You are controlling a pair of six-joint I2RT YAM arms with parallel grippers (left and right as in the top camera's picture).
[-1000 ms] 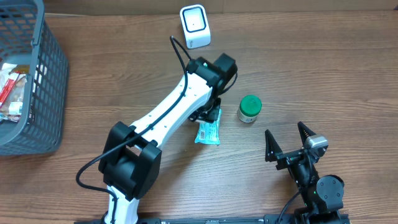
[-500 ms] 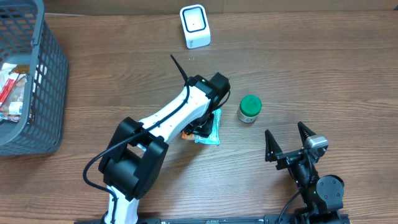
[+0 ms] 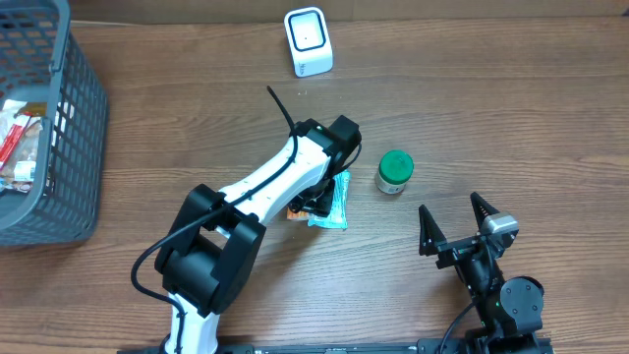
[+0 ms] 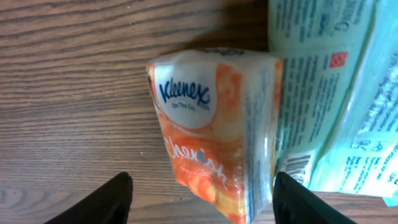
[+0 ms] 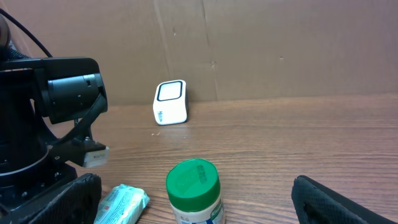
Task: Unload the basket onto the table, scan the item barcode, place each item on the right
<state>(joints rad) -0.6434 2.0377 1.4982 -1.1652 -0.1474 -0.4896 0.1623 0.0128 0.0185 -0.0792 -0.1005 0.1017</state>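
Near right: right gripper (image 3: 450, 208) parked, fingers wide apart, empty. Mid-table: left gripper (image 4: 202, 190) low over the Kleenex tissue pack (image 4: 211, 124), fingers apart on either side, probably lined up to clamp it for scanning. Against its right side, a teal wipes packet (image 4: 336, 93), crowding that finger. Farther right, green-lidded jar (image 3: 394, 172). Far: barcode scanner (image 3: 308, 41); grey basket (image 3: 84, 108) far left.
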